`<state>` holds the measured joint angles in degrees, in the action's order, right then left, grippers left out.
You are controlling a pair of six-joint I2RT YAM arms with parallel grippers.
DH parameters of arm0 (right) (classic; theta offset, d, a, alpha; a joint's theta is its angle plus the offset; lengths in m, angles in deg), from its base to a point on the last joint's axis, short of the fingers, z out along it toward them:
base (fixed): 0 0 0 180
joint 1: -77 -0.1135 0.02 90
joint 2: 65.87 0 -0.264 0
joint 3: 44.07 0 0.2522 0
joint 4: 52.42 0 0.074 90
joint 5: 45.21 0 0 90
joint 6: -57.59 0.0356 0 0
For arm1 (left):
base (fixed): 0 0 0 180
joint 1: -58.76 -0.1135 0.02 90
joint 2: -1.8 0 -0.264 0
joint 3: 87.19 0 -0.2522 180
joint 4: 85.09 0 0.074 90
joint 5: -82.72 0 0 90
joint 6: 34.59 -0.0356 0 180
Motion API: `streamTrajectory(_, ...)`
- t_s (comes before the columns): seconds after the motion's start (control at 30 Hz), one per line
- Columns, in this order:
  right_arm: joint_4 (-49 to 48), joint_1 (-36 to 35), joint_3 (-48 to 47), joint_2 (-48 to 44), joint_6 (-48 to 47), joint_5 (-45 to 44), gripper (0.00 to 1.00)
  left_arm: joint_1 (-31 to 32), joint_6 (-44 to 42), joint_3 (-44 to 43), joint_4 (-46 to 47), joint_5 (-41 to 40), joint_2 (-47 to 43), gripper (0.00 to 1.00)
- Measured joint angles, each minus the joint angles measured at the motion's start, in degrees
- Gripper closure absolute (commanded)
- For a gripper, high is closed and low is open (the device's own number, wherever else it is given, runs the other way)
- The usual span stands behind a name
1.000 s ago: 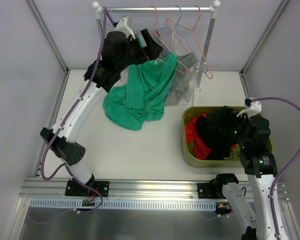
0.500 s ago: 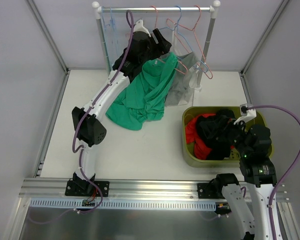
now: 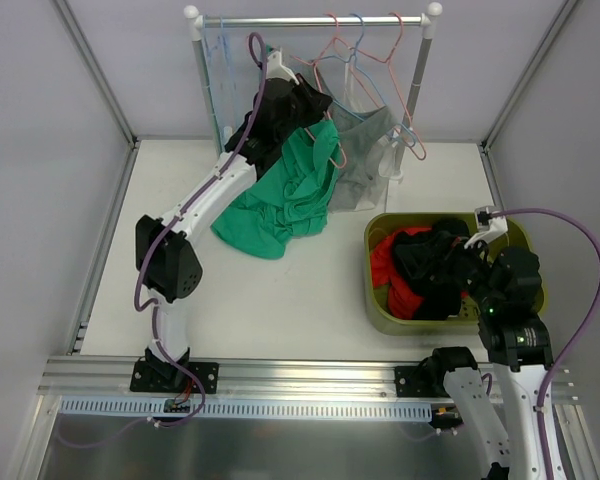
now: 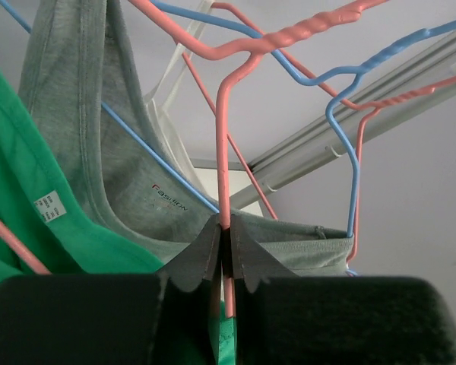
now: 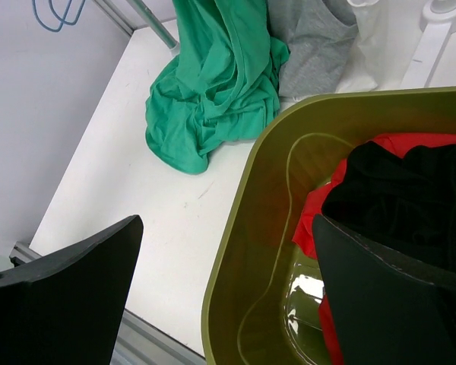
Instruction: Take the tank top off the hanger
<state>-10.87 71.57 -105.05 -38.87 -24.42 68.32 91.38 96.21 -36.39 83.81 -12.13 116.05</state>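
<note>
- While the left gripper (image 4: 224,228) reaches up by the rail, it is pinched shut on the straight wire of the pink hanger (image 4: 222,137), its dark fingertips meeting with only that thin wire between them.
- The green tank top (image 3: 285,195) hangs from the pink hanger just below the left gripper. Its upper part is bunched at the hanger and its lower part lies in folds on the white table (image 3: 280,290).
- From the left wrist, green fabric with a small white label shows to the left of the fingers.
- A grey tank top (image 3: 365,165) hangs just to the right of the green one, touching it, with a blue hanger (image 4: 342,114) beside the pink one.
- The hangers hook over a metal rail (image 3: 310,18) at the far side of the table.
- The right gripper (image 5: 224,251) stands wide apart, holding nothing, over an olive bin (image 5: 349,103).
- The bin holds a red garment (image 5: 319,213) and a black garment (image 5: 410,190), well apart from the green top.
</note>
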Motion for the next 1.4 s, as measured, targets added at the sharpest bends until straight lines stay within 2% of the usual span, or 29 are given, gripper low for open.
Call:
streamTrajectory(0.3,-0.2,0.0,0.0,1.3,0.0,1.0,0.00,-0.3,-1.4,6.5,0.9,2.4,-8.4,1.00)
streamTrajectory(0.6,-0.6,0.0,0.0,2.3,-0.4,1.0,0.01,-3.1,1.2,10.8,1.0,12.1,-18.8,1.00)
streamTrajectory(0.8,-0.6,0.0,0.0,3.1,-1.1,1.7,0.01,-4.6,4.9,14.4,2.3,19.9,-20.7,1.00)
streamTrajectory(1.0,-4.0,0.0,-0.3,7.2,-1.3,10.1,0.00,-4.9,10.0,22.4,3.6,32.0,-27.5,1.00)
streamTrajectory(1.17,-12.9,-0.7,-0.8,10.8,2.2,20.2,0.01,-4.9,12.8,31.5,5.0,39.8,-40.2,1.00)
streamTrajectory(1.3,-16.7,-6.8,-6.1,17.2,2.9,23.3,0.03,-4.8,14.0,36.9,6.1,44.0,-51.0,1.00)
streamTrajectory(1.4,-18.2,-15.4,-13.9,24.4,1.2,22.7,0.04,-4.4,15.5,40.6,7.0,47.2,-58.7,1.00)
